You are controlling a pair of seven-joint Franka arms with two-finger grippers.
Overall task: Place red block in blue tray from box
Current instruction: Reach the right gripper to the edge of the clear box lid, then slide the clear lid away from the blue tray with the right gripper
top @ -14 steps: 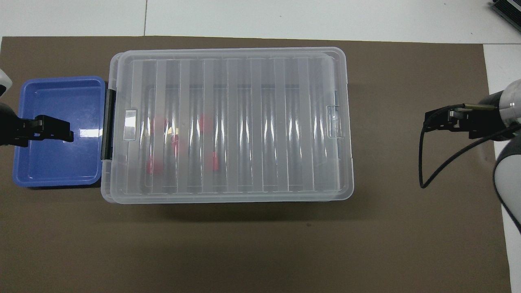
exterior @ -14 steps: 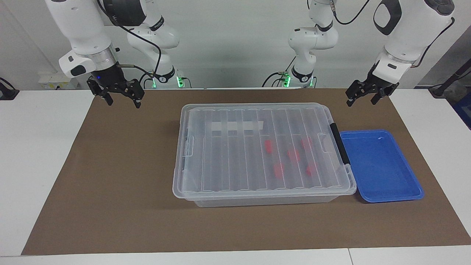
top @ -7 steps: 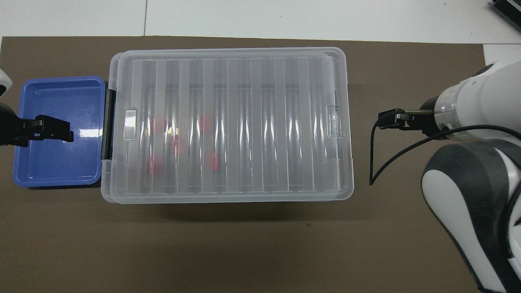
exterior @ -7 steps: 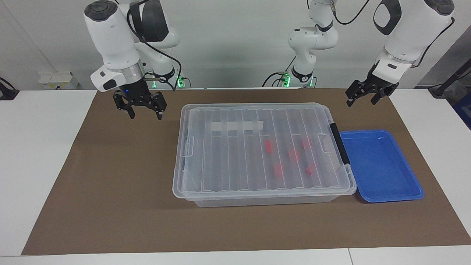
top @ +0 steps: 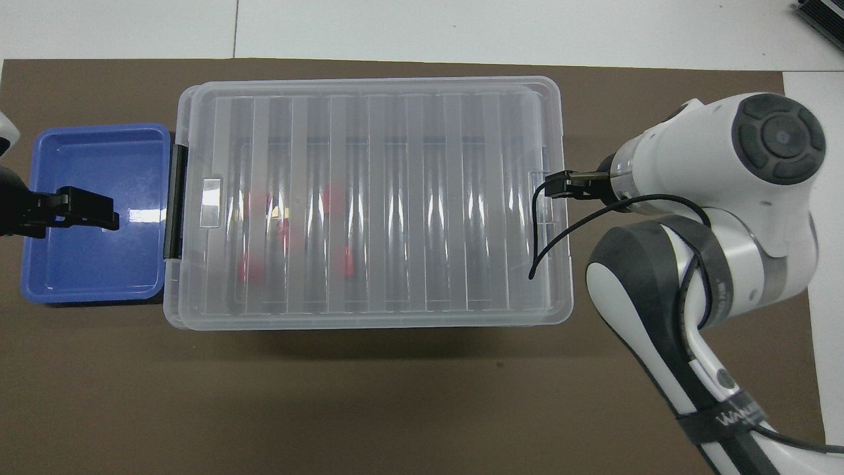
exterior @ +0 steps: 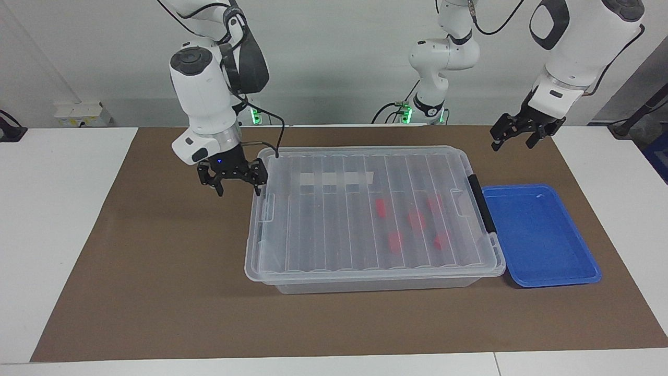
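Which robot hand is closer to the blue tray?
Left. The left gripper hangs above the blue tray; the right gripper is past the box, at its other end.

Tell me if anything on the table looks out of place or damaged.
Nothing stands out. The box sits square with its lid on, five red blocks inside, and the blue tray lies flat beside its black latch.
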